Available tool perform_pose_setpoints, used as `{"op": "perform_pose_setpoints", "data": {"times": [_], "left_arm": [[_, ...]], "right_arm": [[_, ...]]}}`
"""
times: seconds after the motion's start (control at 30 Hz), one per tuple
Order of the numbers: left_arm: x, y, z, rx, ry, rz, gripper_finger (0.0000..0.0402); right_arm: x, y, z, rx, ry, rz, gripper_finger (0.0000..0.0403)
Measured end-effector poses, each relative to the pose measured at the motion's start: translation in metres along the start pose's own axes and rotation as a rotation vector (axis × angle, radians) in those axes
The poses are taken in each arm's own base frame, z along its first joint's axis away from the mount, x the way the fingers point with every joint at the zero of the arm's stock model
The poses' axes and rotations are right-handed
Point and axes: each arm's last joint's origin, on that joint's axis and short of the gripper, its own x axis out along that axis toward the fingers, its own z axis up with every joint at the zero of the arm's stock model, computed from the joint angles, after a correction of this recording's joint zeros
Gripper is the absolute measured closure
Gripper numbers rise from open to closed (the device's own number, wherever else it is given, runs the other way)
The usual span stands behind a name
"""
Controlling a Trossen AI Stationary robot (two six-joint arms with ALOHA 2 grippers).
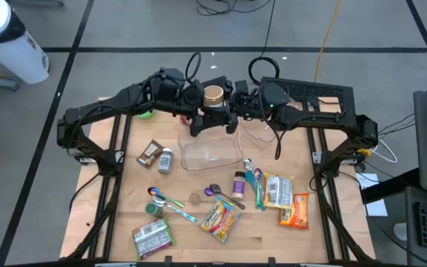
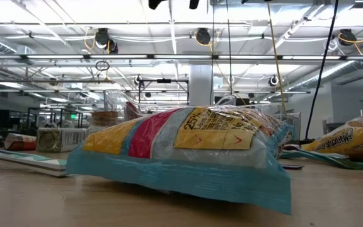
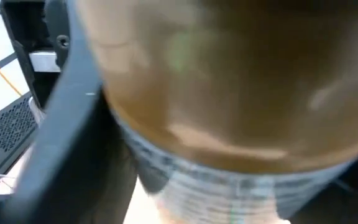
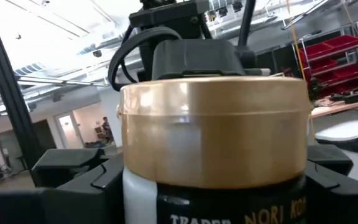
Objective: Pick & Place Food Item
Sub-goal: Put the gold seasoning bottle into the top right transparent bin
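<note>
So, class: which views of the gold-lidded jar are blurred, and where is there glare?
Left wrist view: the gold-lidded jar fills the frame, fully out of focus. Right wrist view: its lid is sharp with a soft sheen. Low view: ceiling lights glare; the foreground snack packet blocks the table.

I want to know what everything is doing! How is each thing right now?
jar: upright, gold lid on, between both pincers.
right pincer: closed on the jar.
left pincer: right up against the jar.
clear tub: open on top, nothing seen inside.
snack bag: lying flat on the table.
</note>
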Motion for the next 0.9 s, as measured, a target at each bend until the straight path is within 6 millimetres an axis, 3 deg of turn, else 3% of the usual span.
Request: {"op": "perform_pose_setpoints", "data": {"times": [0.1, 0.57, 0.9], "left_arm": [[0.0, 0.0, 0.0, 0.007, -0.001, 0.006, 0.0122], [-0.002, 0.001, -0.002, 0.084, 0.022, 0.034, 0.0122], [-0.023, -0.003, -0.007, 0.136, 0.091, 0.1, 0.0122]], "right_arm": [[0.001, 0.003, -0.001, 0.001, -0.002, -0.001, 0.0139], [0.001, 0.006, -0.002, 0.005, 0.003, 0.016, 0.0113], [0.001, 0.001, -0.003, -0.028, 0.023, -0.001, 0.0111]]}}
